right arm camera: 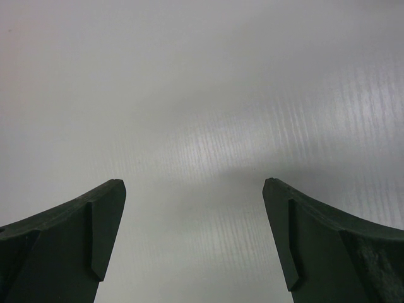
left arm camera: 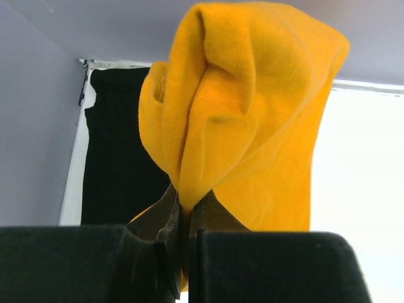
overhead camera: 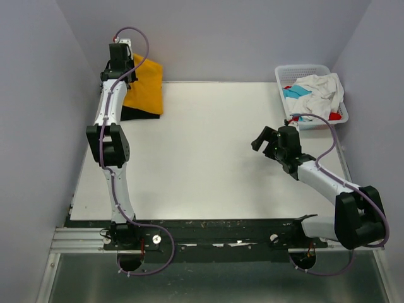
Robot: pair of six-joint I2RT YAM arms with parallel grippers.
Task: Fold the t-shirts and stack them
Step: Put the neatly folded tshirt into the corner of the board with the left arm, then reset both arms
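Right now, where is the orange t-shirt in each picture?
Top external: the orange t-shirt is at the table's far left corner, over a black t-shirt.
Left wrist: it fills the middle, pinched in the left fingers.
Right wrist: not in it.
Shared landmark: the black t-shirt underneath.

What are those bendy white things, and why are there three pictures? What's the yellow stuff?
They are two robot arms. One picture looks down from above; the other two come from little cameras on each arm's wrist. The left pincer is shut on an orange shirt, lifting it at the far left corner of the white table, over a black shirt. The right pincer is open and holds nothing, just above the table. A basket at the far right holds more clothes.
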